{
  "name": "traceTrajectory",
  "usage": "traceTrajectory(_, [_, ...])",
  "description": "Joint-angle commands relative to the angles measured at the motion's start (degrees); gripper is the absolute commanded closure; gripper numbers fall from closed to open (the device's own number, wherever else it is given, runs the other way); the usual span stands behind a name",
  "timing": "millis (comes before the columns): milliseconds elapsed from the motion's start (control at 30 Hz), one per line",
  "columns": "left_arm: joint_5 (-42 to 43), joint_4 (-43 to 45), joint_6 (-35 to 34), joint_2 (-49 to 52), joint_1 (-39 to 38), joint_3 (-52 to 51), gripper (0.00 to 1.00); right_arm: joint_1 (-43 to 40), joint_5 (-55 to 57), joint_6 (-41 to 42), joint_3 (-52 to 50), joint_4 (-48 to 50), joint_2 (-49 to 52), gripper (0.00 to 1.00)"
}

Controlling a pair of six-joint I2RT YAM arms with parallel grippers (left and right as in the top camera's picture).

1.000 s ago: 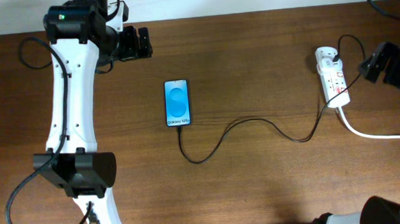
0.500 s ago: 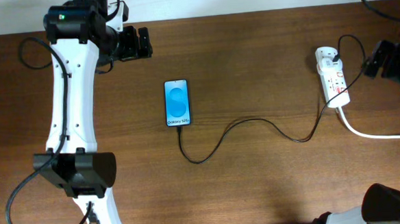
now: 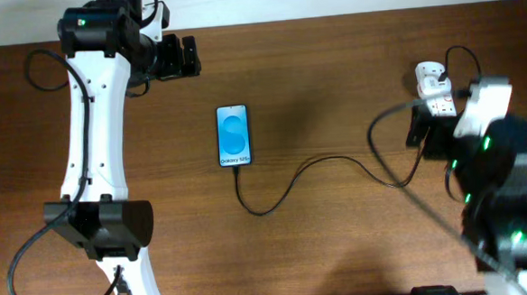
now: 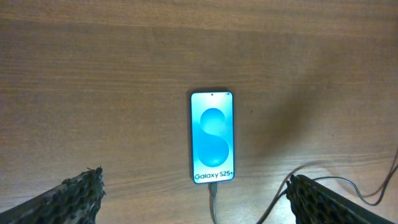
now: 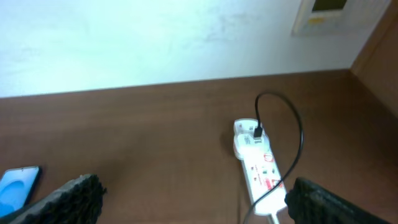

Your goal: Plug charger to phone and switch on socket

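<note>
The phone [image 3: 233, 135] lies flat mid-table, blue screen up, and shows large in the left wrist view as the phone [image 4: 212, 137]. The charger [image 3: 318, 163], a thin black cable, runs in loops from the phone's near edge to the socket; its tip [image 4: 212, 189] meets the phone's bottom edge. The white socket [image 5: 260, 165] has a black plug [image 5: 257, 131] at its far end; overhead, my right arm [image 3: 494, 149] covers only the socket's near end. My left gripper [image 4: 196, 190] hangs open high above the phone. My right gripper [image 5: 194, 194] is open, above and short of the socket.
A thick white lead leaves the socket's near end. The white wall [image 5: 155, 37] runs along the table's far edge behind the socket. The left arm [image 3: 91, 138] stretches along the table's left side. The phone [image 5: 17, 186] shows at the right wrist view's left edge.
The right arm has swung in from the right edge and now stands over the table, hiding the socket's near half overhead. The left arm, phone and cable have not moved.
</note>
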Motion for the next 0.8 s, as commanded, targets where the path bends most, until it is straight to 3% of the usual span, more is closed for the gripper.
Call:
traceTrajectory(0, [-0.2, -0.1, -0.1, 0.4, 0.2, -0.2, 0.01, 0.5, 0.9, 0.0, -13.0, 9.6, -11.3, 0.02])
traceTrajectory(133, [-0.2, -0.1, -0.1, 0.4, 0.2, -0.2, 0.01, 0.5, 0.9, 0.2, -29.5, 19.2, -26.3, 0.02])
traceTrajectory(300, [-0.2, -0.1, -0.1, 0.4, 0.2, -0.2, 0.01, 1.9, 0.9, 0.2, -41.8, 22.9, -39.7, 0.02])
traceTrajectory(533, [-0.2, -0.1, -0.1, 0.4, 0.2, -0.2, 0.01, 4.3, 0.3, 0.2, -50.2, 24.4, -45.9, 0.02])
traceTrajectory(767, [-0.2, -0.1, -0.1, 0.4, 0.2, -0.2, 0.01, 4.3, -1.5, 0.2, -50.7, 22.2, -46.1, 0.02])
